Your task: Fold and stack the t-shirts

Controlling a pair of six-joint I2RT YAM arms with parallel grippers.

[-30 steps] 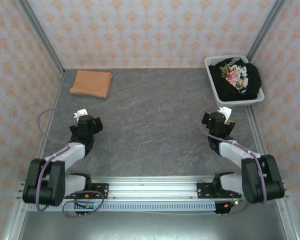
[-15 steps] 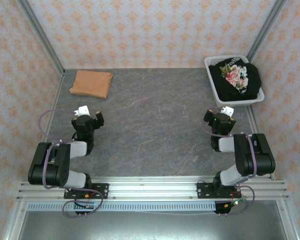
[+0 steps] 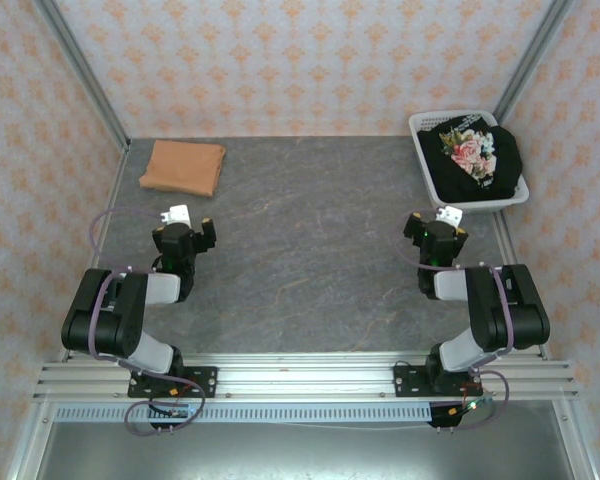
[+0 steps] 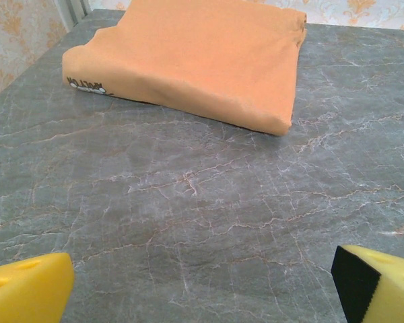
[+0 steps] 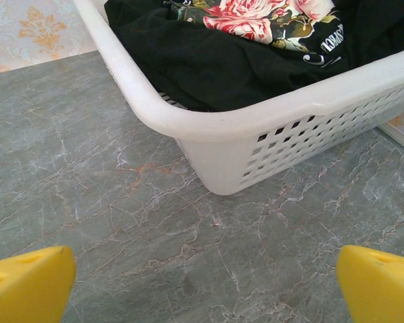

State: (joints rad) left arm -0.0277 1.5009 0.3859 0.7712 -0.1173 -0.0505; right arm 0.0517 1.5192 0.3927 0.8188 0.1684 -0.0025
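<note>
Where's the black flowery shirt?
In the top view, the black t-shirt lies bunched in the white basket at the far right corner of the table, just beyond the right gripper.

The left arm (image 3: 115, 320) and right arm (image 3: 500, 310) are showing black joints with silver-grey links, lilac cables (image 3: 93, 228) are looping alongside, and the left claw (image 3: 188, 232) and right claw (image 3: 436, 228) are wearing yellow foam fingertips (image 4: 27, 289), one black-faced

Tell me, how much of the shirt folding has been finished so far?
Done: the orange t-shirt lies folded at the far left corner of the table. In hand: nothing; the left gripper and right gripper hover over bare tabletop, jaws open and empty. Left: the black t-shirt lies bunched in the white basket, to be taken out, folded and stacked on the orange one.
</note>
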